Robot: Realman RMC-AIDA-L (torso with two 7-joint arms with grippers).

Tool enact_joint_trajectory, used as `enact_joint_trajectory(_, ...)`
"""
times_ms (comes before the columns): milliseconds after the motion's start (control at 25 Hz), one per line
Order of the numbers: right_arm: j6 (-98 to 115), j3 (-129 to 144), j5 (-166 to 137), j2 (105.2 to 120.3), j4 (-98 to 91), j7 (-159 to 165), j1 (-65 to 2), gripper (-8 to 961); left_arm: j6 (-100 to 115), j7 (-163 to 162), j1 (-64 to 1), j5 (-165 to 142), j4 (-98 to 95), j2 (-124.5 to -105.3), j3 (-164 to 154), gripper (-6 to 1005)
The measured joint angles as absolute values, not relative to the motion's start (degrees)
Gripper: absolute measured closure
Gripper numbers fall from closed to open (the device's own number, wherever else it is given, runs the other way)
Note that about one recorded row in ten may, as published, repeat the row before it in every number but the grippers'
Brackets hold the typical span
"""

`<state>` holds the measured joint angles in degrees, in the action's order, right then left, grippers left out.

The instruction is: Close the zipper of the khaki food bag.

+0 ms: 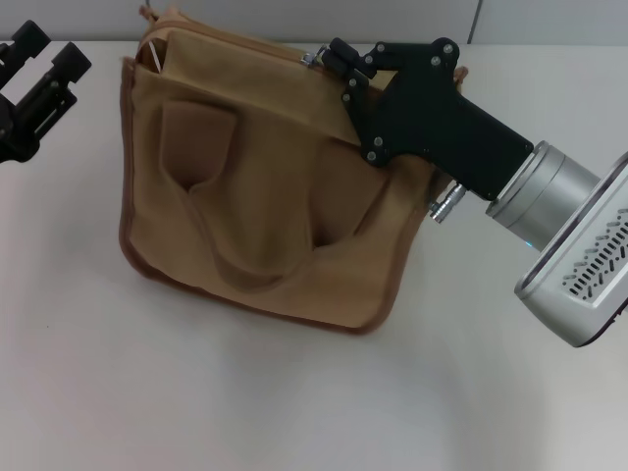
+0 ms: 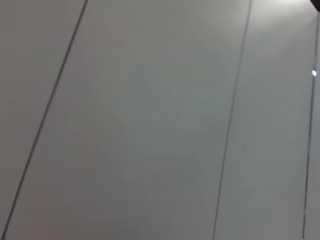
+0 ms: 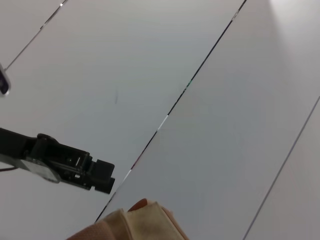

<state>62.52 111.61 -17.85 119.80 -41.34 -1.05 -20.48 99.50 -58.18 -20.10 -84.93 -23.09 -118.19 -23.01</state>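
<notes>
- Khaki food bag (image 1: 255, 196): plain khaki-tan canvas, darker brown edge trim.
- Right gripper (image 1: 329, 61): black; wrist silver and white.
- Left gripper (image 1: 44, 69): black.
- Table (image 1: 294, 402): plain white.

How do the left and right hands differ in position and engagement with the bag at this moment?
The right hand reaches over the khaki food bag, its fingertips at the bag's far top edge by the zipper; the left hand hangs off the bag's side, touching nothing. The right arm's silver wrist shows fully; the left is cut by the frame edge. Both hands are black.
</notes>
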Motion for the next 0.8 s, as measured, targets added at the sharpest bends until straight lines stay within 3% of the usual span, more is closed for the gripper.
enact_joint_trajectory(800, 62.5, 112.3, -17.8, 119.81, -41.4, 0.2, -20.9, 947, 100.6, -40.6, -22.5, -84.6, -20.6, -119.20, -25.5, 344)
